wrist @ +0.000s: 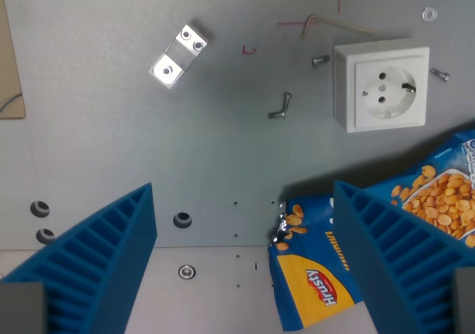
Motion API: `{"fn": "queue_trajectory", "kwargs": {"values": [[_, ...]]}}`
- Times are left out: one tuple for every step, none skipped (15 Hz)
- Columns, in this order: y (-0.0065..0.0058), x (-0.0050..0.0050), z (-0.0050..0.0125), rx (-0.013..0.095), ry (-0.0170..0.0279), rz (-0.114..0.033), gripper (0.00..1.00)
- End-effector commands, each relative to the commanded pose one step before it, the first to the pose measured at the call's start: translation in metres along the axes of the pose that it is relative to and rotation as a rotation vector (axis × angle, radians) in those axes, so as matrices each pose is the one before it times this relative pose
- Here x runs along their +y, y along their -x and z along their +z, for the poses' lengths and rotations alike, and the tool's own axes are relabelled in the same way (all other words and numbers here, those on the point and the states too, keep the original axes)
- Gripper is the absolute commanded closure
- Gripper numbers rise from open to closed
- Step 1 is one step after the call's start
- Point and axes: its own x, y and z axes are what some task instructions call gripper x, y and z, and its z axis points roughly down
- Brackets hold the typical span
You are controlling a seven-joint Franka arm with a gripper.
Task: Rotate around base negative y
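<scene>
1. From above, the gripper [245, 267] hangs over a grey metal bench [111, 126], and its two blue ribbed fingers [96, 263] stand wide apart at the bottom of the wrist view, with nothing held between them.
2. A blue peanut bag [330, 274] lies flat on the bench at the lower right. The finger on the wrist view's right covers its middle, so the bag shows on both sides of that finger: a yellow label with red lettering toward the centre, a picture of peanuts toward the right edge.
3. Whether that finger touches the bag I cannot tell; it simply overlaps it from this angle.
4. A white wall socket [382, 87] sits on the bench at the upper right, well apart from the fingers and just above the bag's far corner.
5. A small shiny metal bracket [178, 56] with screw holes lies tilted at the upper left.
6. A thin bent hex key [334, 25] rests above the socket, beside faint red pen marks.
7. Loose screws [280, 105] are scattered near the socket, and a washer [429, 13] lies at the top right.
8. Round holes [182, 219] dot the bench's lower left.
</scene>
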Motion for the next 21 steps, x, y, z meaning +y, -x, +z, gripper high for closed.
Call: {"fn": "queue_trajectory", "kwargs": {"values": [[-0.00002,0.00001,-0.00333,0.0204,0.00010,0.0001,0.00],[0.00000,0.00000,0.00000,0.0133,0.00032,0.0000,0.00],[0.00000,0.00000,0.00000,0.0133,0.00032,0.0000,0.00],[0.00000,0.00000,0.00000,0.0133,0.00032,0.0000,0.00],[0.00000,0.00000,0.00000,0.0133,0.00032,0.0000,0.00],[0.00000,0.00000,0.00000,0.0133,0.00032,0.0000,0.00],[0.00000,0.00000,0.00000,0.0133,0.00032,0.0000,0.00],[0.00000,0.00000,0.00000,0.0133,0.00032,0.0000,0.00],[0.00000,0.00000,0.00000,0.0133,0.00032,0.0000,0.00],[0.00000,0.00000,0.00000,0.0133,0.00033,0.0000,0.00],[0.00000,0.00000,0.00000,0.0133,0.00033,0.0000,0.00],[0.00000,0.00000,0.00000,0.0133,0.00033,0.0000,0.00],[0.00000,0.00000,0.00000,0.0133,0.00033,0.0000,0.00],[0.00000,0.00000,0.00000,0.0133,0.00033,0.0000,0.00],[0.00000,0.00000,0.00000,0.0133,0.00033,0.0000,0.00],[0.00000,0.00000,0.00000,0.0133,0.00033,0.0000,0.00],[0.00000,0.00000,0.00000,0.0133,0.00033,0.0000,0.00],[0.00000,0.00000,0.00000,0.0133,0.00033,0.0000,0.00],[0.00000,0.00000,0.00000,0.0133,0.00033,0.0000,0.00],[0.00000,0.00000,0.00000,0.0133,0.00033,0.0000,0.00],[0.00000,0.00000,0.00000,0.0133,0.00033,0.0000,0.00]]}}
